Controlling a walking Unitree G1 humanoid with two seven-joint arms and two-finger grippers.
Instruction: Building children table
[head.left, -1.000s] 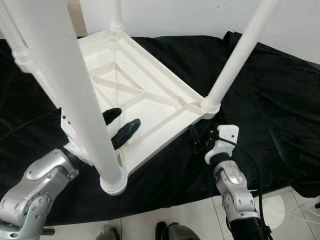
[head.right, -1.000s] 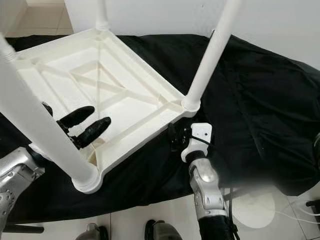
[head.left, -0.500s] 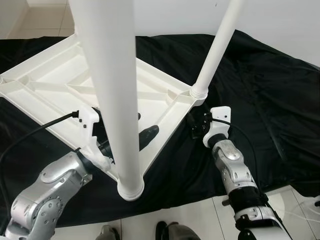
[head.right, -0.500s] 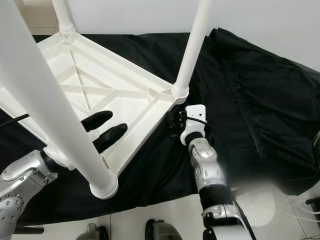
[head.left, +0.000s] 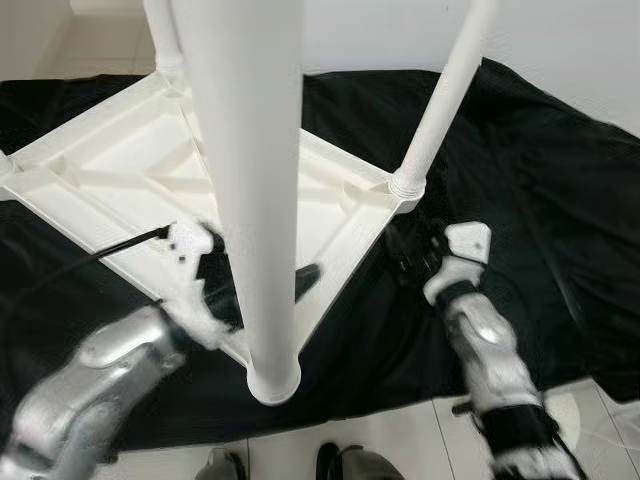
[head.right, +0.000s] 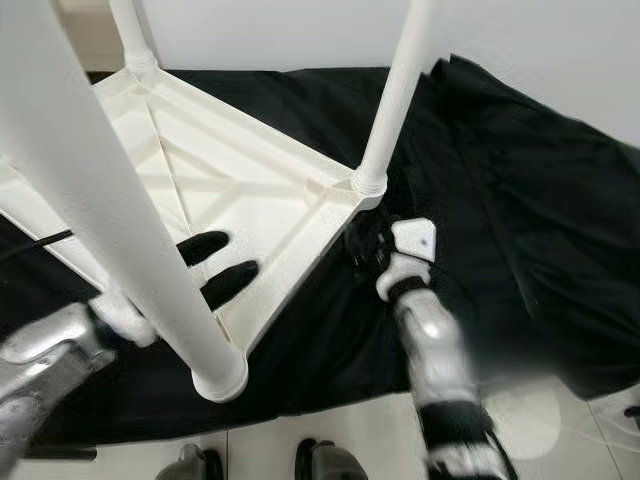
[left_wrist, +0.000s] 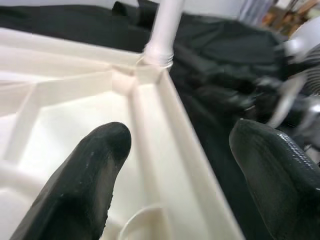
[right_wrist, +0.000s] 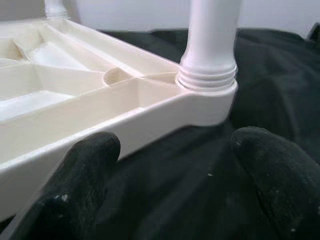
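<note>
A white plastic children's table (head.left: 110, 180) lies upside down on black cloth, its legs pointing up. One thick leg (head.left: 250, 200) rises at the near corner, another leg (head.left: 440, 100) at the right corner, and a third (head.right: 130, 35) at the far corner. My left gripper (head.right: 215, 262) reaches into the ribbed underside by the near corner. It is open, and in the left wrist view the table's rim (left_wrist: 175, 130) runs between its fingers. My right gripper (right_wrist: 175, 150) is open just short of the right corner socket (right_wrist: 207, 80), over the cloth.
The black cloth (head.left: 540, 180) covers a low wide surface and hangs over its front edge. A white wall stands behind it. Pale tiled floor (head.left: 400, 440) and my feet lie below. A black cable (head.left: 120, 243) runs to my left wrist.
The table has swung round since the first frame, and its near-corner leg now stands closer to the middle. Both arms are blurred now. The left gripper stays at the rim.
</note>
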